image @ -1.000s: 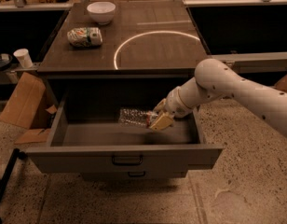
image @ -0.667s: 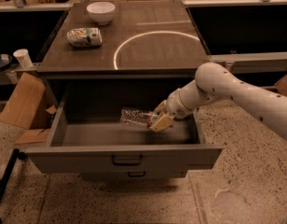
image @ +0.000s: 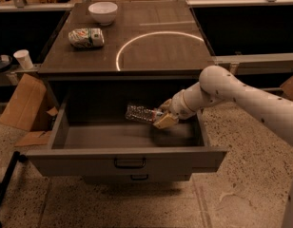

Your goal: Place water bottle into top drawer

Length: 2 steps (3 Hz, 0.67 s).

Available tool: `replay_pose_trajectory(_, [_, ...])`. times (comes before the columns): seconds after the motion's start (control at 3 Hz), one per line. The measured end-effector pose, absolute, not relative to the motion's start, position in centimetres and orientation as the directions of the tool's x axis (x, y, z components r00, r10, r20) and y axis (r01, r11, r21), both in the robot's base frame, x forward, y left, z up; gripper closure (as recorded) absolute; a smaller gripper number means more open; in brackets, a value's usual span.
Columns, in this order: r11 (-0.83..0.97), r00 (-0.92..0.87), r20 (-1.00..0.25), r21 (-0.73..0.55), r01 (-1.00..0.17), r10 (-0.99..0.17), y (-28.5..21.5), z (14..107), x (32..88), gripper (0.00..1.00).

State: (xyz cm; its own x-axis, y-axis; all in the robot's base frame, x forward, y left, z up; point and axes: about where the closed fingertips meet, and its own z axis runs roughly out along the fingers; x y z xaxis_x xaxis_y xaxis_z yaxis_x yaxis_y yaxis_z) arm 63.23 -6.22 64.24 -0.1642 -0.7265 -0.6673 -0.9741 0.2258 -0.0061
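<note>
The top drawer (image: 122, 161) stands pulled open below the dark counter, its flat front panel with a dark bar handle facing me. The water bottle (image: 139, 113) is a small clear ribbed bottle being let go on its side over the inside of the drawer, above its floor. My gripper (image: 161, 118) reaches in from the right on the white arm and is opening at the bottle's right end. The bottle's cap end is hidden by the fingers.
A green-and-white snack bag (image: 86, 37) and a white bowl (image: 103, 12) sit on the counter (image: 156, 51). A narrower drawer front (image: 139, 177) shows below the open one. Cardboard (image: 23, 103) and a paper cup (image: 24, 59) are at the left.
The arm and the bottle have barely shifted; the bottle is being let go over the drawer's inside.
</note>
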Motion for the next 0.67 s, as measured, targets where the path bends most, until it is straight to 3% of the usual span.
replay_pose_trajectory(0.33, [0.235, -0.159, -0.682, -0.019, -0.972, -0.714, -6.8, 64.9, 63.6, 0.04])
replay_pose_trajectory(0.67, [0.24, -0.132, -0.737, -0.042, -0.97, -0.663, -8.5, 68.4, 62.9, 0.0])
